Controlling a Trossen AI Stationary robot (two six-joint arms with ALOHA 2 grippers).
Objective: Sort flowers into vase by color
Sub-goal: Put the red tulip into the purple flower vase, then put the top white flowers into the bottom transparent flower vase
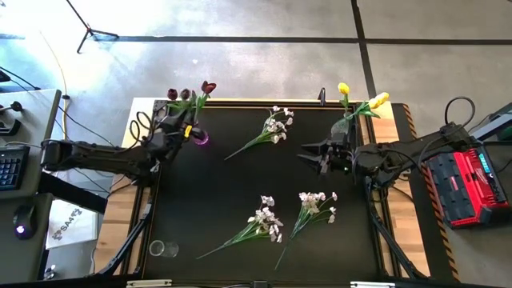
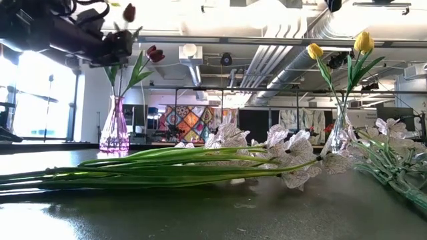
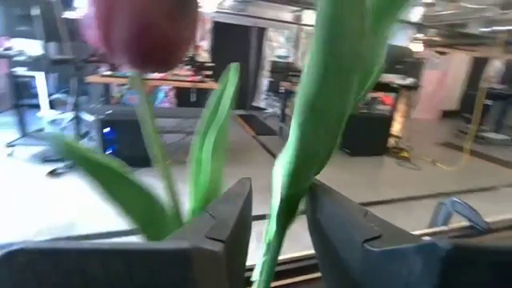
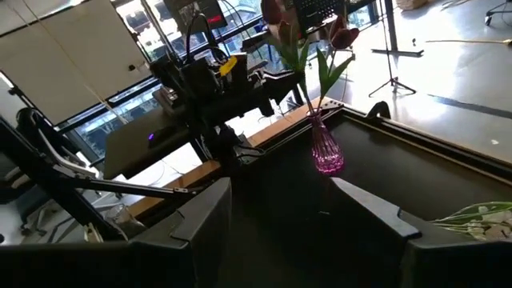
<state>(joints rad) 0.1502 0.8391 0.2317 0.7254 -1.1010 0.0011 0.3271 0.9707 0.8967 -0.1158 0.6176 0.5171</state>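
Note:
Three dark maroon tulips (image 2: 155, 53) stand with their stems in a pink glass vase (image 2: 114, 127) at the table's far left (image 1: 200, 138). My left gripper (image 3: 280, 188) hovers above that vase (image 2: 113, 47), open by a narrow gap, with one tulip's green stem (image 3: 276, 224) between its fingers. Two yellow tulips (image 2: 363, 41) stand in a clear vase (image 1: 340, 126) at the far right. Three white blossom sprays lie flat on the table (image 1: 274, 126) (image 1: 264, 220) (image 1: 318, 204). My right gripper (image 1: 308, 152) is open and empty, just left of the clear vase. My left gripper has the maroon tulip's stem (image 3: 270, 248) standing upright between its two fingers, which come at it level from the table's left. A gap shows between the stem and one finger (image 3: 336, 232). Whether the other finger (image 3: 232, 232) touches it, I cannot tell.
A small clear glass (image 1: 164, 249) sits near the table's near left corner. A red case (image 1: 464, 180) lies off the right edge and a keyboard (image 1: 8, 164) off the left. Bare dark tabletop (image 1: 216, 184) lies between the sprays and the left arm.

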